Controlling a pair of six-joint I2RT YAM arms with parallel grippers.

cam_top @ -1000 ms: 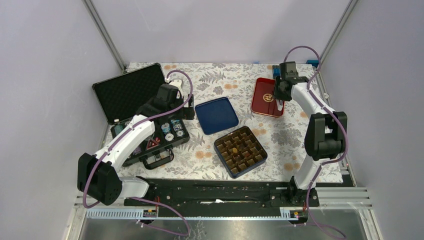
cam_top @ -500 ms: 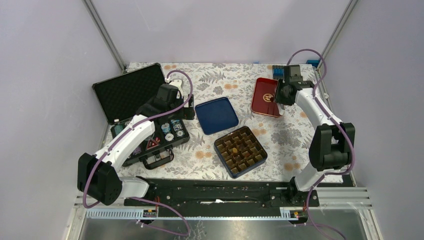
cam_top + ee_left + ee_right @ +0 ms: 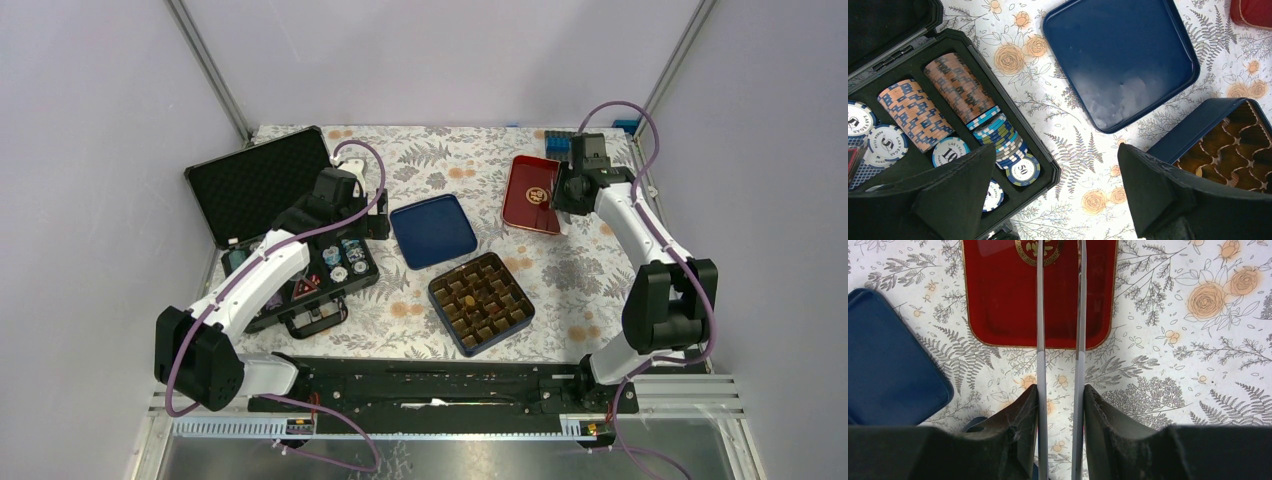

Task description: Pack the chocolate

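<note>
My right gripper is shut on a pair of thin grey metal tongs. Their two blades stand slightly apart and reach out over a red tray with a gold emblem. Nothing shows between the blades. A blue box with a brown grid insert lies at front centre. One orange-brown piece sits in a cell; the cells are too dark to pick out any chocolate. My left gripper is open and empty over the poker case corner.
A blue lid lies upside down between the case and the red tray. An open black case of striped poker chips sits at the left. Blue items stand at the back right.
My right arm has swung its elbow outward to the right, and its gripper with the tongs has shifted right, towards the red tray's right edge. The left arm has not moved.
</note>
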